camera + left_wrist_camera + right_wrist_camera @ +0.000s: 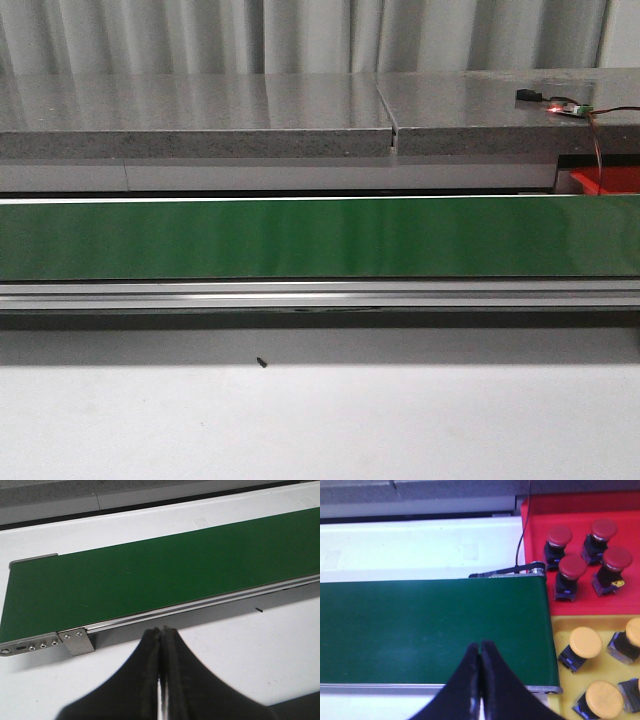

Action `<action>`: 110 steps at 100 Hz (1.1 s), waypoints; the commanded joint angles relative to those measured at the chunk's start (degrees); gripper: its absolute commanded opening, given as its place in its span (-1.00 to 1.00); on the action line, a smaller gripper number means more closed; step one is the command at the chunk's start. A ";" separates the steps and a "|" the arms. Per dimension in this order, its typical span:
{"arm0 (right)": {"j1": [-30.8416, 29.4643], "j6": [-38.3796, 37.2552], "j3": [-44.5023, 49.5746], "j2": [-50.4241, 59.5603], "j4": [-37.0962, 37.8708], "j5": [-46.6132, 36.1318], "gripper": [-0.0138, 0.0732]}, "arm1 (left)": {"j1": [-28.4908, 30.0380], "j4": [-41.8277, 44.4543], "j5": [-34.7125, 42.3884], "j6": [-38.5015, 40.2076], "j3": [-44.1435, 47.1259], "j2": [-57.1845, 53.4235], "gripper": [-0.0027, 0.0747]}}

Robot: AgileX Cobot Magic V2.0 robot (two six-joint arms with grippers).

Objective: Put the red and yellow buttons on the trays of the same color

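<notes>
Green belt [300, 238] bare on white table [320, 420]; grey ledge [200, 115] behind

Four red-capped buttons [580, 550] stand upright in the red tray [535, 510], while four yellow-capped ones [585, 642] stand upright in the adjoining yellow tray [560, 630].

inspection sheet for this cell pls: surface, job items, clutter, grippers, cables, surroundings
Surface: green conveyor belt bare in all views; white table in front.
Job's things: red tray holds four red buttons; yellow tray holds at least four yellow buttons, some cut off by the frame.
Clutter: small dark speck on the table.
Grippers: left gripper and right gripper both have jaws shut, holding nothing.
Cables: thin black cable beside the red tray; wired board with red light on the grey ledge.
Surroundings: corrugated grey wall.
</notes>
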State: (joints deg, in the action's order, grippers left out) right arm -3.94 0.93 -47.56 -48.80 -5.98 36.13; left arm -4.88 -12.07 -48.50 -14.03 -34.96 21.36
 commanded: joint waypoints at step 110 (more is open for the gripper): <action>0.53 5.16 12.32 22.90 -0.74 -11.95 -0.95 | -0.45 -1.21 3.70 0.00 -1.35 0.40 -0.98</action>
State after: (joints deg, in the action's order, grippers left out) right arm -3.51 5.51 -35.79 -27.74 -6.06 29.07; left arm -4.88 -12.07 -48.50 -14.03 -34.96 21.36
